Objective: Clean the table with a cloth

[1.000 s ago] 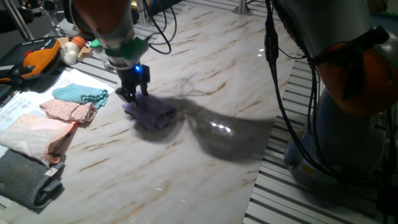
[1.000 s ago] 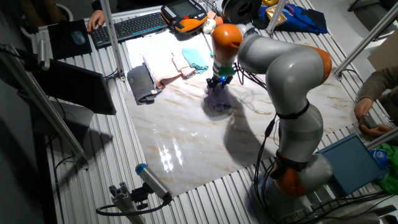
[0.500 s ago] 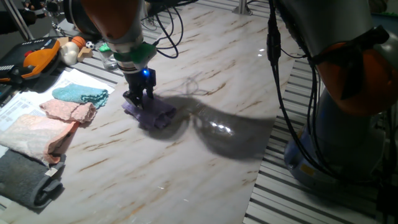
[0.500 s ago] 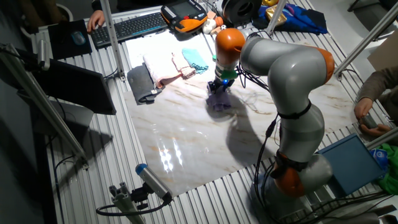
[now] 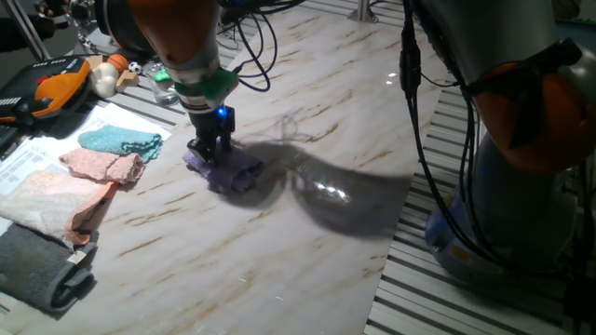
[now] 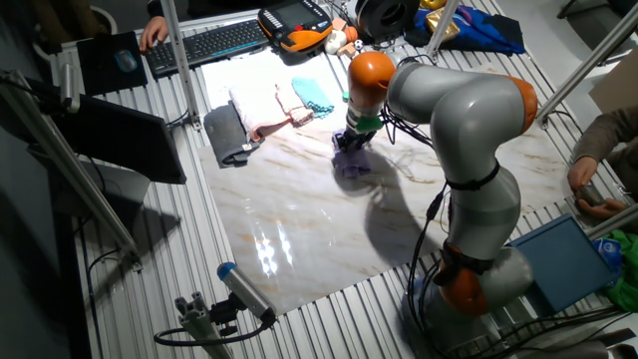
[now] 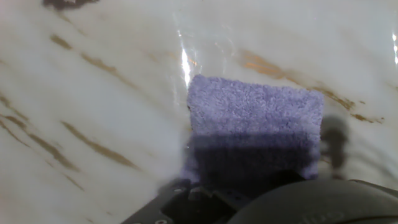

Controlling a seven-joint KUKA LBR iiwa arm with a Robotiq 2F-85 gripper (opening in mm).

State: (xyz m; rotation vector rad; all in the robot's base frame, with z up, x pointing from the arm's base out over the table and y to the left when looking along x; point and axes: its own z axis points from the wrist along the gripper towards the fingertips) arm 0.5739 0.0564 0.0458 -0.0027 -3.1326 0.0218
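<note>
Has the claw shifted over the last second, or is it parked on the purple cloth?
No. The claw is parked on the purple cloth on the table.

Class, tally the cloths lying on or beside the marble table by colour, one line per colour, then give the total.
Purple cloth, under the gripper: 1
Teal cloth: 1
Pale pink cloths: 2
Dark grey cloth: 1
Total: 5 cloths
</note>
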